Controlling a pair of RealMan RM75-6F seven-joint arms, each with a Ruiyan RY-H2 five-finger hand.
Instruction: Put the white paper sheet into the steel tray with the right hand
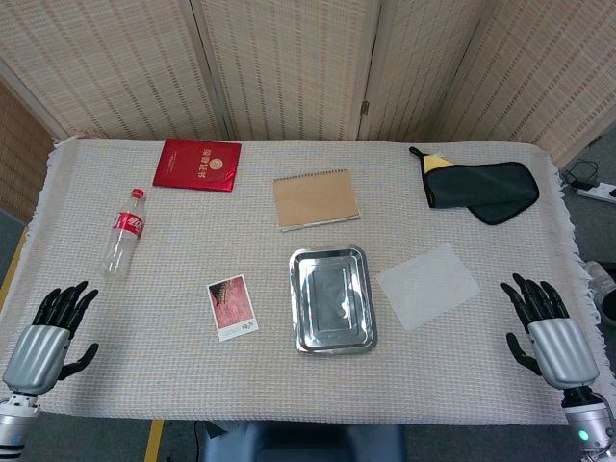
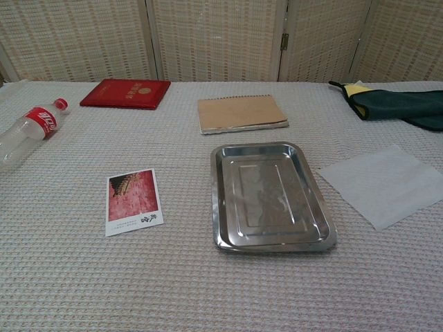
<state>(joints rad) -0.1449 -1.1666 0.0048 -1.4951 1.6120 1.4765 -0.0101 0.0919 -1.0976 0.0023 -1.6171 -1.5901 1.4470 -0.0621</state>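
Both hands hover above the near corners of the worktop (image 1: 144, 385), the left hand (image 1: 46, 332) and right hand (image 1: 549, 327) each with fingers spread and holding nothing. The white paper sheet (image 1: 428, 285) lies flat just right of the steel tray (image 1: 332, 346), apart from it and from the right hand.

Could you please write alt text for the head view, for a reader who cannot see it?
A white paper sheet lies flat just right of an empty steel tray on a cloth-covered table; the right robot hand and left robot hand hover open above the near corners. A photo card, plastic bottle, red booklet, notebook and dark cloth lie around.
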